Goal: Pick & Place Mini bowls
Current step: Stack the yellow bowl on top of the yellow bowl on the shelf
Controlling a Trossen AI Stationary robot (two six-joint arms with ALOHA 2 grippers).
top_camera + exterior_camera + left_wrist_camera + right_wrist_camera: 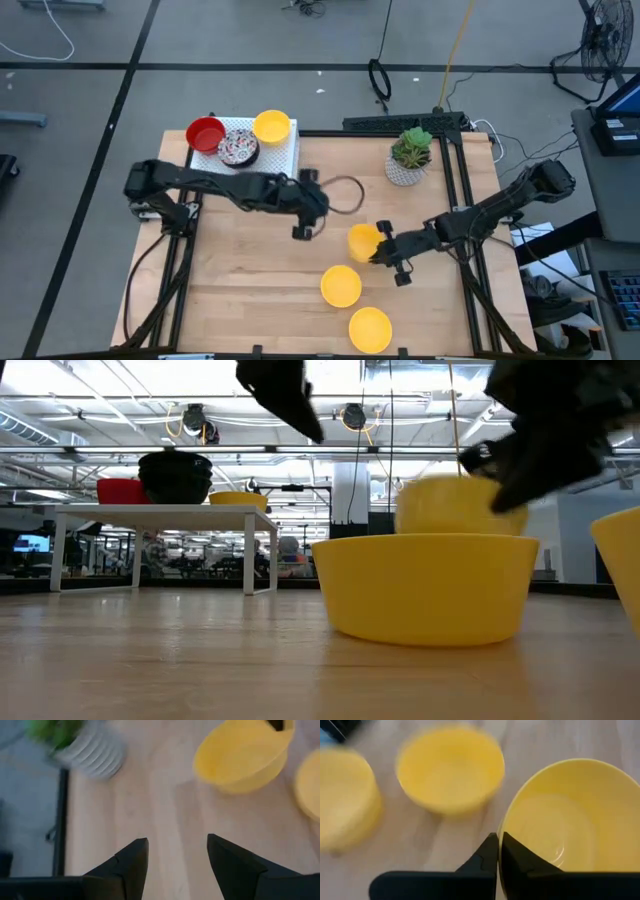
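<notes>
Three yellow mini bowls are on or above the near right part of the table. My right gripper (381, 250) is shut on one of them (362, 240); the other two (340, 286) (370, 329) sit upright on the wood nearer the front edge. A red bowl (206, 133), a speckled bowl (238, 148) and another yellow bowl (271, 126) stand on the white rack (290, 152) at the far left. My left gripper (303, 225) hangs open over bare wood in the middle of the table, left of the held bowl (240, 752). My right gripper (499, 847) pinches the rim (506, 822) of the yellow bowl, on the side facing the table's right edge, with one finger (520, 862) inside the bowl and one outside. It comes from the table's right, slanting down. The bowl stays mouth-up, slightly tilted; a nearer bowl (425, 585) hides its base.
A white pot with a green plant (410, 158) stands at the far right, behind the held bowl. A thin wire ring (345, 192) lies by the left wrist. Black frame rails (468, 190) run along the table's right side. Bare wood stretches across the near left.
</notes>
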